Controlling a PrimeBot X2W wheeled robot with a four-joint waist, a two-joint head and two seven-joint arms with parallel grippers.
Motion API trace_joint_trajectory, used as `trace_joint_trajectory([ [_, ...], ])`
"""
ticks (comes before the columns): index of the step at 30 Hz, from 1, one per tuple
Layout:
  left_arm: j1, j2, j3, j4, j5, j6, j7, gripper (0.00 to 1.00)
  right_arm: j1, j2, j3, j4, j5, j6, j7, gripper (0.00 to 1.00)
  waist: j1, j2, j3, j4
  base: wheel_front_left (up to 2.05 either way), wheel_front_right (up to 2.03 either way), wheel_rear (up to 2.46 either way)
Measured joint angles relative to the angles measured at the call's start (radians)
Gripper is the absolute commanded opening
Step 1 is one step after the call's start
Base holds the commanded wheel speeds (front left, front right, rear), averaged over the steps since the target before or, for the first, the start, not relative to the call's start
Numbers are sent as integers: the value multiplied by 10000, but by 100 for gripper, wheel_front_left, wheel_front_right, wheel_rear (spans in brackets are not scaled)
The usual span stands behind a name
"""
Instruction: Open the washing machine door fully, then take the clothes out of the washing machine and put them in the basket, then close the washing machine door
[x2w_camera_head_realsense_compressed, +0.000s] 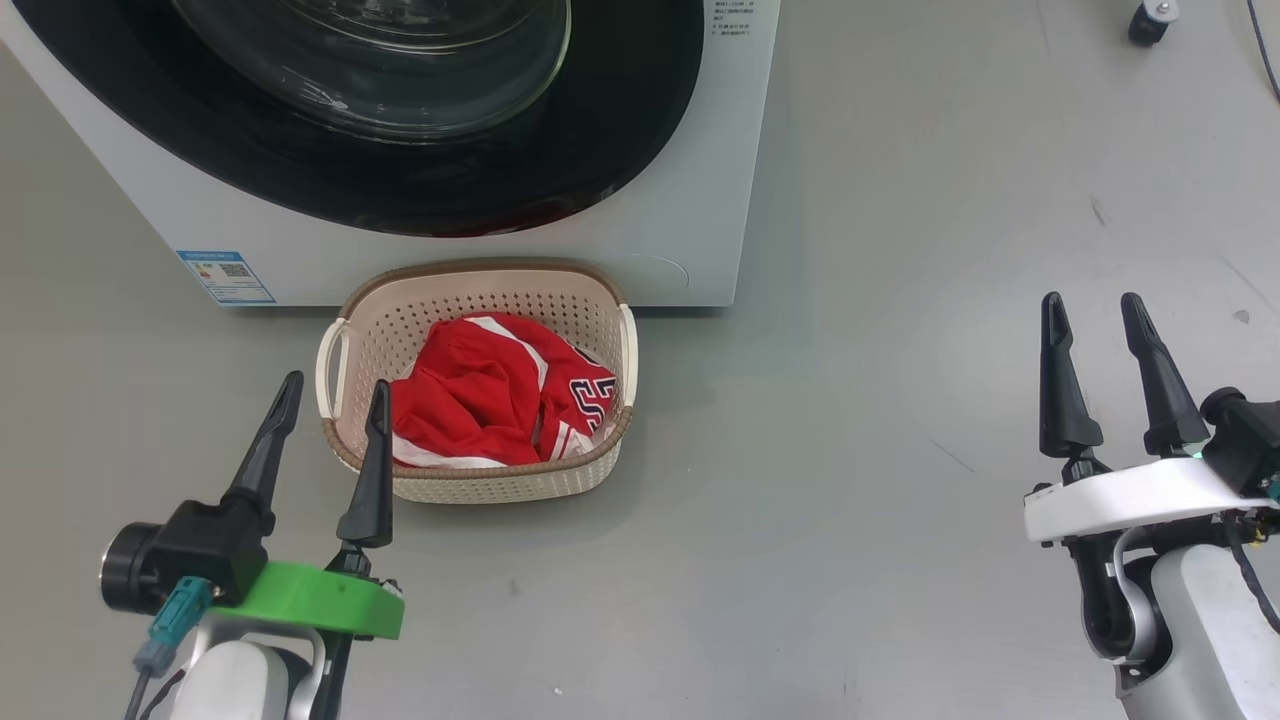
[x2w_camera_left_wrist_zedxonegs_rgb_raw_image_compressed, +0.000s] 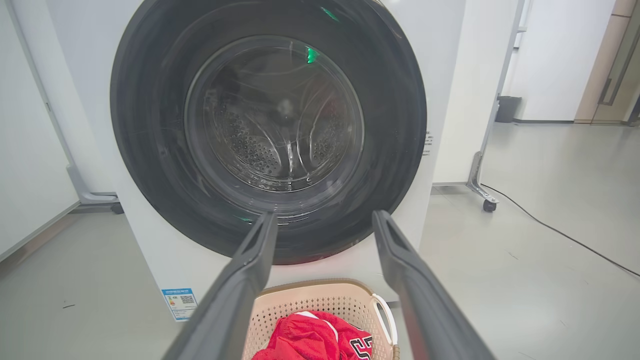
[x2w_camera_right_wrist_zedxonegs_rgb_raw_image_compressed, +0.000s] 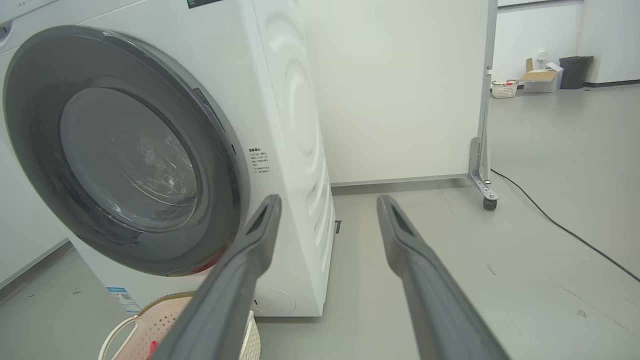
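The white washing machine (x2w_camera_head_realsense_compressed: 680, 200) fills the top of the head view, and its black-rimmed door (x2w_camera_head_realsense_compressed: 400, 150) with the clear glass window lies flush against the front. The steel drum (x2w_camera_left_wrist_zedxonegs_rgb_raw_image_compressed: 275, 125) shows through the glass. On the floor in front stands the cream basket (x2w_camera_head_realsense_compressed: 478, 290) holding red clothes (x2w_camera_head_realsense_compressed: 480, 390) with a navy number. My left gripper (x2w_camera_head_realsense_compressed: 335, 395) is open, hanging by the basket's left side with nothing between its fingers. Far to the right over bare floor, my right gripper (x2w_camera_head_realsense_compressed: 1095, 305) is open too.
A white partition on castors (x2w_camera_right_wrist_zedxonegs_rgb_raw_image_compressed: 485, 190) stands right of the machine, with a black cable (x2w_camera_right_wrist_zedxonegs_rgb_raw_image_compressed: 565, 230) trailing across the grey floor. A blue sticker (x2w_camera_head_realsense_compressed: 226, 277) marks the machine's lower left. A bin, a box and a small basket (x2w_camera_right_wrist_zedxonegs_rgb_raw_image_compressed: 504, 88) sit far back.
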Motion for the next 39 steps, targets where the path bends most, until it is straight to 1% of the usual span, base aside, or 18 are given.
trace_joint_trajectory([
  [10,0,-10,-31,-81,-104,-94,0,100,1,-6,-196,-98,-163,13,0,100,0,0,23,10,0,0,0],
  [13,0,-10,-19,-84,-104,-105,0,100,17,-4,-205,-102,-167,88,0,100,0,0,28,36,0,0,0],
  [22,1,-21,-12,-69,-370,-151,0,100,36,23,-228,-104,-205,102,0,100,0,0,14,80,0,0,0],
  [28,1,-35,6,-81,-439,-198,0,100,153,58,-253,-104,-263,178,0,100,1,0,9,95,0,0,0],
  [35,1,-36,61,-113,-454,-221,0,100,177,69,-280,-105,-349,188,0,100,1,0,7,115,0,0,0],
  [36,2,-38,54,-102,-454,-221,0,0,178,75,-274,-88,-349,188,0,0,1,0,5,118,0,0,0],
  [39,52,-102,-38,244,-453,-221,4,0,302,251,-211,217,-341,178,4,0,0,0,5,119,0,0,0],
])
